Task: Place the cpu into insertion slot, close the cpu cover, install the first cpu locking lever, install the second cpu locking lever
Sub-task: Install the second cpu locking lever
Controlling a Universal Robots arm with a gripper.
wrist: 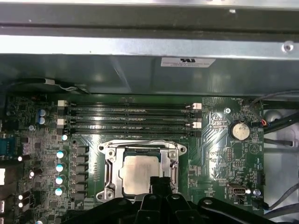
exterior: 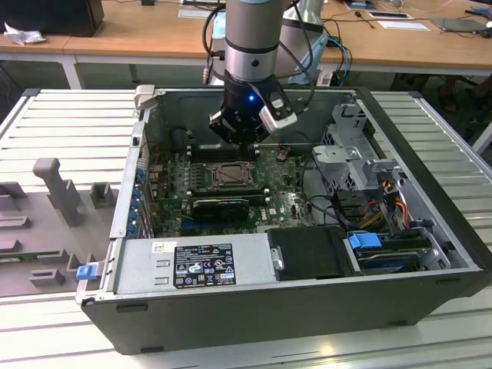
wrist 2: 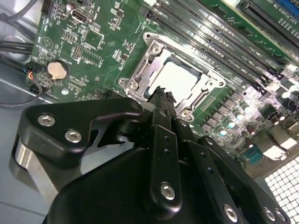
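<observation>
Black gripper (wrist 2: 161, 93) over the socket, fingers together, empty.
We see the pale silver square cpu (wrist: 139, 169) seated in the silver-rimmed insertion slot (wrist: 108, 168), w/ the thin metal cpu cover (wrist 2: 140, 70) down around it, just below the fingertips.

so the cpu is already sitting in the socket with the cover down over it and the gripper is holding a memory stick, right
Not quite. The cpu does sit in the insertion slot with the cpu cover framing it, but both wrist views show the gripper holding nothing, its fingertips together just above the socket's edge.
</observation>
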